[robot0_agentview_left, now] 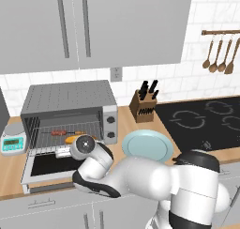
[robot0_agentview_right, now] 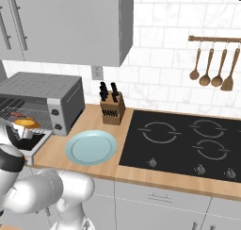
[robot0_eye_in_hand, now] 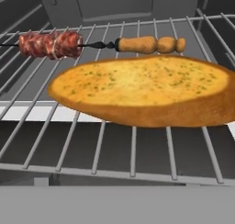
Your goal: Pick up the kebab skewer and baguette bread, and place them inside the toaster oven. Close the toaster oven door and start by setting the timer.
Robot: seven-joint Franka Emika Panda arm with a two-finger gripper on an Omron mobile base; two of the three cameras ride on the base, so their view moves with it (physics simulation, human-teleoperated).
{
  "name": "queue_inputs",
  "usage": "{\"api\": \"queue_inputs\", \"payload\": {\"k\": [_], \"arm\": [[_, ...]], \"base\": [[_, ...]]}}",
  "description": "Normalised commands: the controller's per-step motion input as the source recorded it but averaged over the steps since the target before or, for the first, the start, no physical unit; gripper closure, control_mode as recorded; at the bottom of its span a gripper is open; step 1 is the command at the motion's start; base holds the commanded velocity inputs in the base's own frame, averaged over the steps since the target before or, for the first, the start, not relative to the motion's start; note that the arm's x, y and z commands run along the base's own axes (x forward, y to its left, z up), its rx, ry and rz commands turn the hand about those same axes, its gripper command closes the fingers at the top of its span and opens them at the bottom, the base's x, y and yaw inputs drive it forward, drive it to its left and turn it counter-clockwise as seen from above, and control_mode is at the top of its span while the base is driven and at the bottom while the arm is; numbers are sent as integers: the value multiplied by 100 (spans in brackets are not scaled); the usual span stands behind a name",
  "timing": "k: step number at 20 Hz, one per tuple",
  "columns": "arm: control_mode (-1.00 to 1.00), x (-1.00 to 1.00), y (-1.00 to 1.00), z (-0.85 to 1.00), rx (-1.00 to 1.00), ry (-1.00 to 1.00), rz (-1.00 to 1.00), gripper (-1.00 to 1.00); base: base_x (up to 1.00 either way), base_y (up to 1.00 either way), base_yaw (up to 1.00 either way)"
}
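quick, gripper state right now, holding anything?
Gripper: open, holding nothing. The baguette bread lies free on the rack of the toaster oven, with the kebab skewer behind it.

Baguette bread [robot0_eye_in_hand: 142, 90] before kebab skewer [robot0_eye_in_hand: 98, 45]

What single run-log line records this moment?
gripper: open | baguette bread: on rack | kebab skewer: behind it | toaster oven door: down

arm [robot0_agentview_left: 140, 176]: glossy white rounded shells | joints: dark bands | wrist: round grey cap
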Motion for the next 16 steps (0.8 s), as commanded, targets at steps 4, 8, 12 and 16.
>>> {"api": "queue_inputs", "payload": {"k": [4, 8, 12, 16], "arm": [[-100, 0, 0, 0, 0, -1, 0, -100], [-100, 0, 0, 0, 0, 0, 0, -100], [-100, -5, 0, 0, 0, 0, 0, -100], [-100, -20, 0, 0, 0, 0, 0, -100]], "base": [[0, 0, 0], [0, 0, 0], [0, 0, 0], [0, 0, 0]]}}
